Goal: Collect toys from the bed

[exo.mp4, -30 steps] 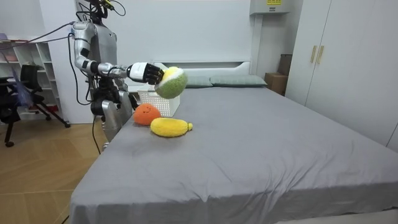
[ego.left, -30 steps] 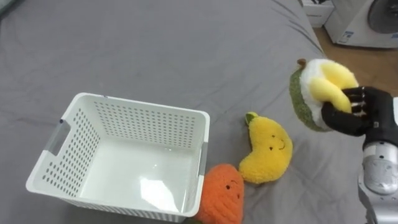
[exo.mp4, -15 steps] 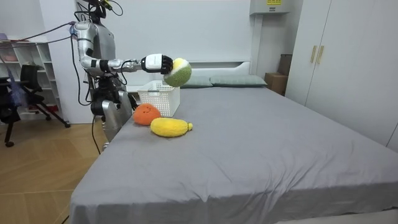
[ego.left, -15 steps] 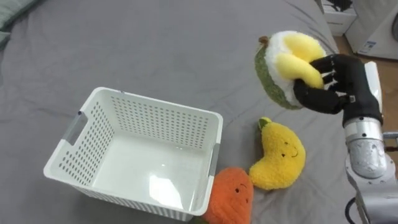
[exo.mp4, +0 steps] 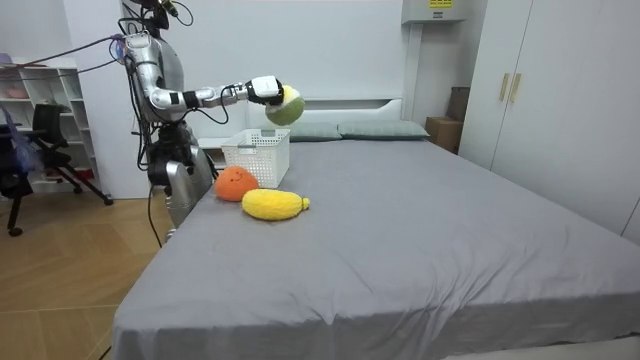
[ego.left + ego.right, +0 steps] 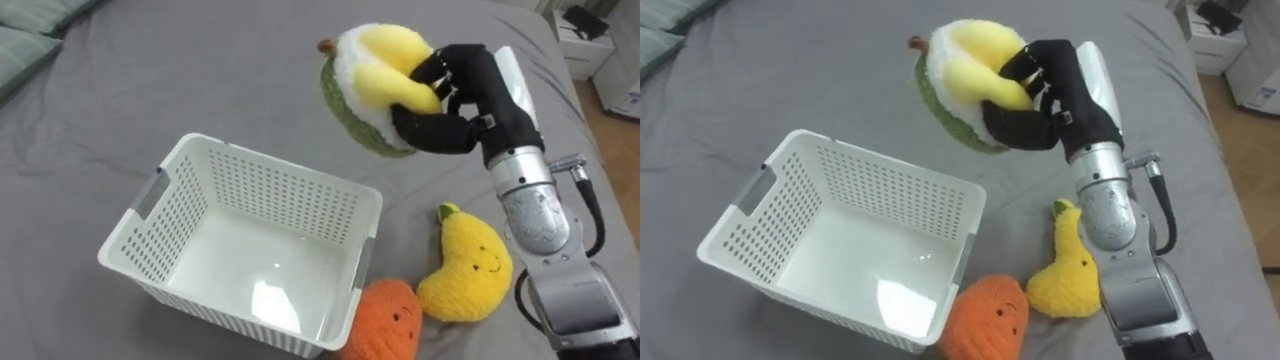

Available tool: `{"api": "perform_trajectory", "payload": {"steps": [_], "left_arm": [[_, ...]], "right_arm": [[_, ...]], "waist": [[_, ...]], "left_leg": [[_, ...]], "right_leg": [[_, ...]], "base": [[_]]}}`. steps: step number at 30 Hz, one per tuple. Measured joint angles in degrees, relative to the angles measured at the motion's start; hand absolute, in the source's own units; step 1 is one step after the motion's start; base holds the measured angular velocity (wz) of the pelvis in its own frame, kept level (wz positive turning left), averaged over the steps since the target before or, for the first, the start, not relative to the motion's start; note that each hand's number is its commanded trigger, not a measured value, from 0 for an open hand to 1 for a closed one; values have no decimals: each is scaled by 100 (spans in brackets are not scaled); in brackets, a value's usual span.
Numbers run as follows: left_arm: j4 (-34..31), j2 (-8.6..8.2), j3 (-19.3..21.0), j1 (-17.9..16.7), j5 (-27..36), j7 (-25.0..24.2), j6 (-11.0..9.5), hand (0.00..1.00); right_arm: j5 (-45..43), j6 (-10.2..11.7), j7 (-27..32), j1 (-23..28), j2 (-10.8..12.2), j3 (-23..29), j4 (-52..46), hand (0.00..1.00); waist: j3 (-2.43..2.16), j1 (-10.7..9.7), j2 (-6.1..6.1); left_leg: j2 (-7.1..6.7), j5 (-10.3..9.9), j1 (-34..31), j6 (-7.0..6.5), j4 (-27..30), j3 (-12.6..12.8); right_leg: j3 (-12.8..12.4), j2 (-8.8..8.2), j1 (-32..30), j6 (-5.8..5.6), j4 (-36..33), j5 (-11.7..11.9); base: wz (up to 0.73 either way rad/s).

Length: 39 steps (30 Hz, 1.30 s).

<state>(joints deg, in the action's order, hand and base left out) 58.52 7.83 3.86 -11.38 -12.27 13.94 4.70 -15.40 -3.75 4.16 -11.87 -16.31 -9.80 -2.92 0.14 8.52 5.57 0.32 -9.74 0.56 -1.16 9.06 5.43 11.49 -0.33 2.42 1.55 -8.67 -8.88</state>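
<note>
My right hand (image 6: 455,95) (image 6: 1040,95) is shut on a plush avocado (image 6: 365,80) (image 6: 960,80) (image 5: 285,106), green outside with a white and yellow middle. It hangs in the air above the far right corner of the white perforated basket (image 6: 190,200) (image 6: 760,215) (image 5: 256,158), which stands empty on the grey bed (image 6: 200,80). A yellow plush banana (image 6: 470,275) (image 6: 1065,275) (image 5: 275,205) lies on the bed right of the basket. An orange plush toy (image 6: 390,320) (image 6: 985,320) (image 5: 235,183) rests against the basket's near right corner.
Pillows (image 6: 30,25) lie at the far left of the bed. A white cabinet (image 6: 600,50) stands on the wooden floor at the far right. In the room view I stand at the bed's corner, with shelves (image 5: 40,110) and a chair (image 5: 35,160) behind me.
My right arm has carried the avocado up and to the left, from beside the banana to above the basket's far right corner. The head camera shifted too.
</note>
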Motion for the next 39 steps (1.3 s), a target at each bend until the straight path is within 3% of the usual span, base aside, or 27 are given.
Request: {"api": "perform_trajectory", "payload": {"steps": [6,13,18,25,38,39], "left_arm": [[-15,-32,-110,107,-248,-35,16,0],[-14,-25,-334,287,-227,-113,18,0],[7,-7,-506,408,-70,-119,-2,0],[48,27,-643,446,-71,-121,1,0],[351,79,-699,649,-74,-122,23,0],[351,79,-696,649,-74,-122,23,0]], "right_arm": [[-101,-24,-338,-9,256,-406,0,100],[-538,-248,-1071,-35,537,-1040,-8,100],[-544,-256,-1431,-12,539,-1559,-17,100],[-543,-268,-1743,-9,539,-1751,-15,100],[-738,-510,-2187,444,502,-2025,99,100],[-738,-510,-2187,444,503,-2024,107,76]], "waist": [[12,150,19],[29,291,-7],[47,307,-36],[54,288,-46],[16,272,45],[14,272,53]], "left_leg": [[-13,1,-113,-2,49,-116],[-16,12,-201,-8,55,-118],[-24,17,-198,-12,50,-101],[-25,18,-203,-14,17,-99],[-24,18,-245,-14,24,-101],[-24,18,-245,-14,24,-101]], "right_leg": [[117,-16,-1,0,1,0],[141,-24,-89,0,-5,0],[140,-27,-119,0,0,0],[142,-27,-127,0,1,0],[119,-25,-147,-1,0,1],[119,-25,-147,-1,0,1]], "base": [[10],[1],[0],[0],[0],[0]]}}
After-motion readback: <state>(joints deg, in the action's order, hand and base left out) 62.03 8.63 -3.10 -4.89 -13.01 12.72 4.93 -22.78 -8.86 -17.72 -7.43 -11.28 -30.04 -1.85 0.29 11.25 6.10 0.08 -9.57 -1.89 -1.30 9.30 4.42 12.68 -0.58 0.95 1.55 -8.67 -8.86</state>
